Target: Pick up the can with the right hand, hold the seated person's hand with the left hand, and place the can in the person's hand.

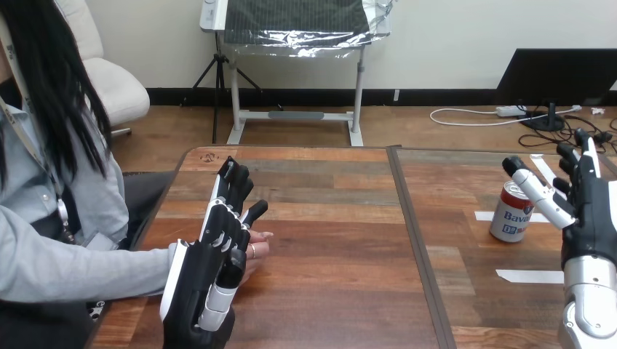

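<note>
The can stands on the table beside the right hand, its fingers spread wide. The left hand, fingers straight, partly hides the person's hand.

Soft, even light is falling across the table, and the wood is giving back a mild sheen in the middle of the frame. The can at the right is casting only a faint shadow at its base. The left hand is showing bright white shells, and the silver forearm at the lower right is glinting.
</note>
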`<state>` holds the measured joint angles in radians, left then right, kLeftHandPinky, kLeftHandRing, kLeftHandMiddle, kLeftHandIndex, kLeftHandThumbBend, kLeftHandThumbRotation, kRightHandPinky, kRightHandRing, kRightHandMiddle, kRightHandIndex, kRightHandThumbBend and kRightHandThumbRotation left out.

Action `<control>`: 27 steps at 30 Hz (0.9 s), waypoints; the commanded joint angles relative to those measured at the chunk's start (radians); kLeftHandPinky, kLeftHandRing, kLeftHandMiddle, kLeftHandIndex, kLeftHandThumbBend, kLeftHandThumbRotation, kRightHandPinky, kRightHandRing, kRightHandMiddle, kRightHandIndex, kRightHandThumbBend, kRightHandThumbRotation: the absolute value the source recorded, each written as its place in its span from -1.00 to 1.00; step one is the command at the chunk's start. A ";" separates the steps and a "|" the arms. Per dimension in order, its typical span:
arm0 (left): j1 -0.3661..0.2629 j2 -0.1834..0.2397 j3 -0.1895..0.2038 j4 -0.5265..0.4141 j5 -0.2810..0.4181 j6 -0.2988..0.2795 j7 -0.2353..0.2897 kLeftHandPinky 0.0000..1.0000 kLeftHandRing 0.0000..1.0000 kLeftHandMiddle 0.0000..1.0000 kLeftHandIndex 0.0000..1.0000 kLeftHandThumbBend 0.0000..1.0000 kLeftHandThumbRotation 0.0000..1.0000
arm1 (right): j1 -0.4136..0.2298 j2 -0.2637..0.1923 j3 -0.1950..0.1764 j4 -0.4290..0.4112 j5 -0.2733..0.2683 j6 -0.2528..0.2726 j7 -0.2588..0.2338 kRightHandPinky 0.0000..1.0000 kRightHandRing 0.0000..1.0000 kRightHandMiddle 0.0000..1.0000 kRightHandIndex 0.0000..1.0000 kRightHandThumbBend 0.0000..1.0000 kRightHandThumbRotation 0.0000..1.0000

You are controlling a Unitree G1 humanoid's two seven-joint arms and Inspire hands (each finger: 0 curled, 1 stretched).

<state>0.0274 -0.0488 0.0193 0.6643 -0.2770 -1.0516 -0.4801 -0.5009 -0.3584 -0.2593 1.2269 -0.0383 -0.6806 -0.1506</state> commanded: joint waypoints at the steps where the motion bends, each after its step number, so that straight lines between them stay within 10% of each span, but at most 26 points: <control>1: -0.068 -0.004 0.006 0.000 -0.003 -0.012 0.001 0.81 0.98 1.00 1.00 1.00 0.74 | -0.112 -0.027 0.010 -0.004 -0.005 0.010 -0.009 0.76 0.89 0.84 0.98 1.00 0.03; 27: -0.071 0.003 0.007 0.010 -0.018 -0.012 -0.016 0.81 0.99 1.00 1.00 1.00 0.73 | -0.106 -0.029 0.019 0.019 -0.004 0.039 0.007 0.76 0.90 0.85 0.99 1.00 0.05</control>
<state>0.0272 -0.0479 0.0195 0.6705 -0.2838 -1.0521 -0.4873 -0.5115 -0.3588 -0.2476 1.2427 -0.0393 -0.6446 -0.1469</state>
